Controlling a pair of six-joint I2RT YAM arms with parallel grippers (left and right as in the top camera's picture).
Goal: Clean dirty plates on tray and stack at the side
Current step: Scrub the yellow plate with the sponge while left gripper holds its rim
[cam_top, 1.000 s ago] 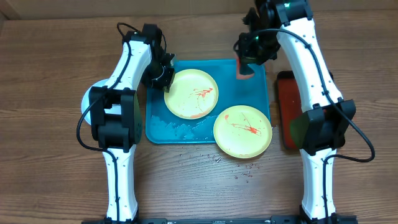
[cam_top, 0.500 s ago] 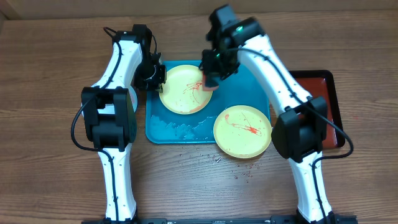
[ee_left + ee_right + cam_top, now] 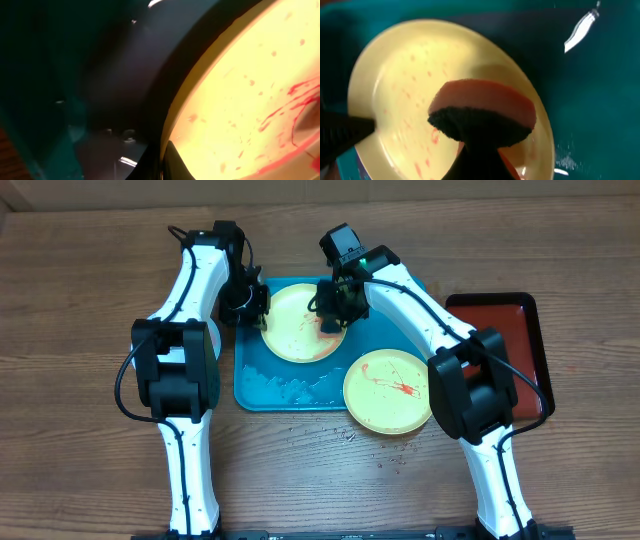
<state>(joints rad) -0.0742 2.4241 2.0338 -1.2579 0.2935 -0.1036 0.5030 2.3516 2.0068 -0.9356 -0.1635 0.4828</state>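
A smeared plate (image 3: 292, 336) on the tray (image 3: 300, 388) is being gripped at its rim by the left gripper (image 3: 256, 311). A sponge (image 3: 485, 102), clamped in the right gripper (image 3: 334, 314), is being pressed onto it.

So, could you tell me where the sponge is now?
Overhead, the sponge is in the right gripper, on the right part of the far yellow plate in the blue tray, opposite the left gripper.

In the left wrist view the smeared plate (image 3: 235, 100) is a blurred close-up, cut off at the right and bottom edges. Only dark tips of the left gripper (image 3: 162, 167) show. In the right wrist view the sponge (image 3: 485, 100) hides the plate's middle. Overhead, the right arm (image 3: 420, 300) covers part of the dark red tray (image 3: 500, 320).
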